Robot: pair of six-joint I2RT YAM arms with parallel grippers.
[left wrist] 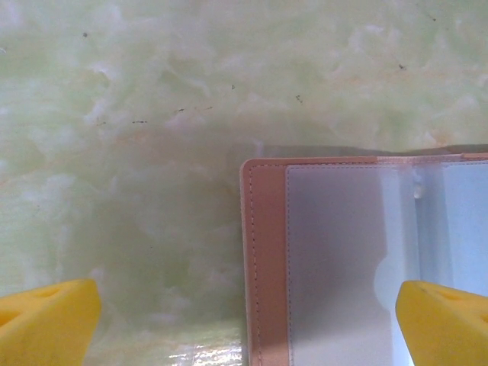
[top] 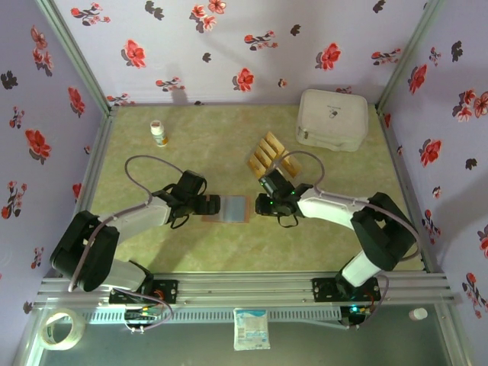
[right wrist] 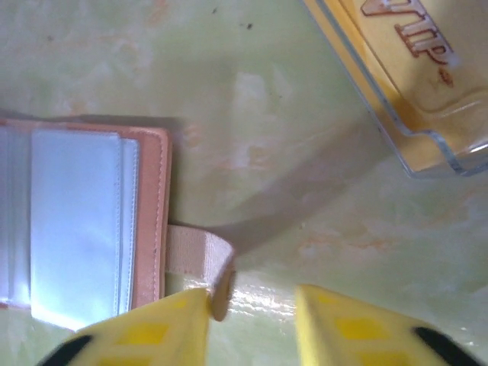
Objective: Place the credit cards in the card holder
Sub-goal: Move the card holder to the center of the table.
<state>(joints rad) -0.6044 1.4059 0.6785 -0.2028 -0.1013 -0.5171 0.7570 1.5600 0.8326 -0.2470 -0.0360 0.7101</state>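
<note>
The card holder (top: pixel 232 207) lies open on the table between my two grippers, reddish-brown rim out, greyish clear sleeves up. The left gripper (top: pixel 207 204) is open wide; its yellow fingertips straddle the holder's left edge (left wrist: pixel 263 259), one over the table, one over a sleeve. The right gripper (top: pixel 263 204) is open at the holder's right edge (right wrist: pixel 152 206). The holder's elastic strap (right wrist: pixel 194 252) ends against its left fingertip (right wrist: pixel 164 332), and the right fingertip stands apart from it. The tan-orange credit cards (top: pixel 268 155) lie in a fanned row behind the right gripper; one marked VIP (right wrist: pixel 396 53) sits in a clear tray.
A big white rounded box (top: pixel 331 118) stands at the back right. A small white bottle (top: pixel 158 133) stands at the back left. Flowered walls enclose the green marbled table (top: pixel 198 152) on three sides.
</note>
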